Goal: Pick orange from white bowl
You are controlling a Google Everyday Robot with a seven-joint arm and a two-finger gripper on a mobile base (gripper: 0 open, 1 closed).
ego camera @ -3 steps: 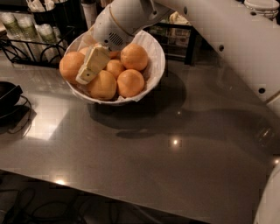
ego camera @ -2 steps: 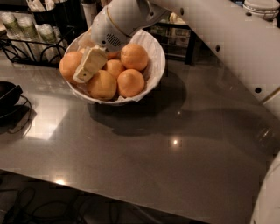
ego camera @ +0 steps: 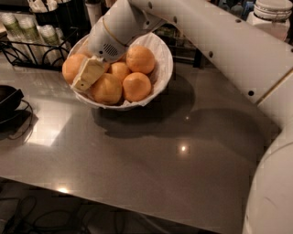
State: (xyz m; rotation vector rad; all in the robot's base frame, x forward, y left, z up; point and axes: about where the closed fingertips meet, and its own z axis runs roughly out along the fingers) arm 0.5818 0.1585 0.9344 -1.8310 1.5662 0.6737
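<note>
The white bowl stands on the grey table and holds several oranges on crinkled white paper. A big orange lies at the front left, another at the left rim, and a deep orange one at the back right. My gripper hangs from the white arm and reaches down into the left side of the bowl. Its cream tip lies between the left orange and the front-left orange and touches them. The wrist hides the back of the bowl.
A black wire rack with cups stands at the back left. A black dish with a cable sits at the left edge. A white jar stands at the back right. The arm's base fills the right front.
The gripper's tip has slid a little left and lower, deeper between the left oranges. The bowl and the oranges have not moved.
</note>
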